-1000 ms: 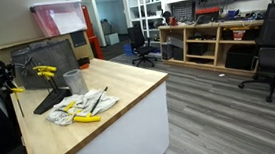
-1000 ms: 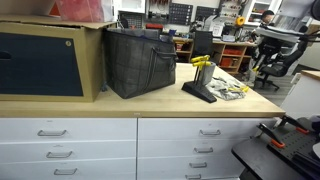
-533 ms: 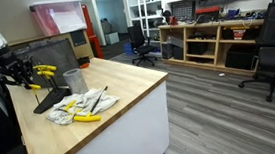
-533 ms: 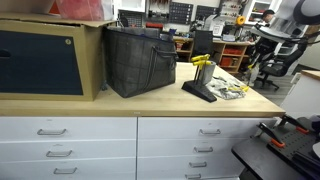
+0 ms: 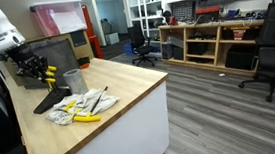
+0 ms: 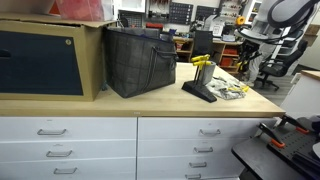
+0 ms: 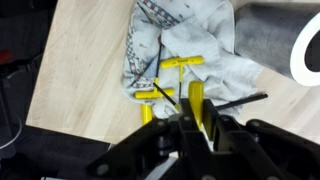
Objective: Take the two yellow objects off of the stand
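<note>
**Clamped on a yellow tool, clear of the stand**

In the air over the back part of the wooden table (image 5: 128, 88), off to the side of the dark slanted stand (image 5: 49, 97): the gripper (image 5: 37, 70). In the wrist view, jaws closed on a yellow tool (image 7: 196, 100), the handle pinched between two dark fingers (image 7: 178, 128). Not resting on the stand: held in the air. In an exterior view, yellow handles (image 6: 202, 62) bright at the upper edge of the stand (image 6: 200, 90); one tool or two, too small to say. Just beside the stand, a small grey cup (image 5: 75, 80), upright. Nearer the table's front edge, a crumpled pale cloth (image 5: 75, 103) with longer yellow-handled tools (image 5: 87, 117) lying on it, one of them T-shaped (image 7: 180, 63). Further along the worktop, apart from the stand, a dark bag (image 6: 140, 62).
</note>
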Controlling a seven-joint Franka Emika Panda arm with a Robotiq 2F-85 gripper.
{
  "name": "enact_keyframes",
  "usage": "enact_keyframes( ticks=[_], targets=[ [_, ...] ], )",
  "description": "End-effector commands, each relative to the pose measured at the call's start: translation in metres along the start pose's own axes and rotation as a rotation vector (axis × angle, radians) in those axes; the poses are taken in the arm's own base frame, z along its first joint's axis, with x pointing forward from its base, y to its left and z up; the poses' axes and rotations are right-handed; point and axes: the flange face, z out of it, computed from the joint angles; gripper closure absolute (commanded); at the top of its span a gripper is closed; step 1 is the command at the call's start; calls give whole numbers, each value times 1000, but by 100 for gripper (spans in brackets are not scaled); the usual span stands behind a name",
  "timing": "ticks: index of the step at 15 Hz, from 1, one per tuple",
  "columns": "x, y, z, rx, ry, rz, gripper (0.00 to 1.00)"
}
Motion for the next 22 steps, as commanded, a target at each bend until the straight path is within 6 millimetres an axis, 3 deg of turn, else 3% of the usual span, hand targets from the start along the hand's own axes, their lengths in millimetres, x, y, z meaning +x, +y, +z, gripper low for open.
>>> enact_keyframes(
  ticks=[1, 5, 8, 12, 17, 19, 22],
  targets=[
    [20, -18, 0, 7, 98, 41, 96],
    [38, -22, 6, 4, 267, 24, 96],
    [31, -25, 20, -12, 390, -32, 96],
    [-14, -25, 44, -19, 563, -189, 96],
    [-82, -9, 82, -25, 735, -433, 96],
    [-93, -1, 100, -30, 787, -502, 96],
    [-90, 9, 125, -56, 826, -564, 96]
  ],
)
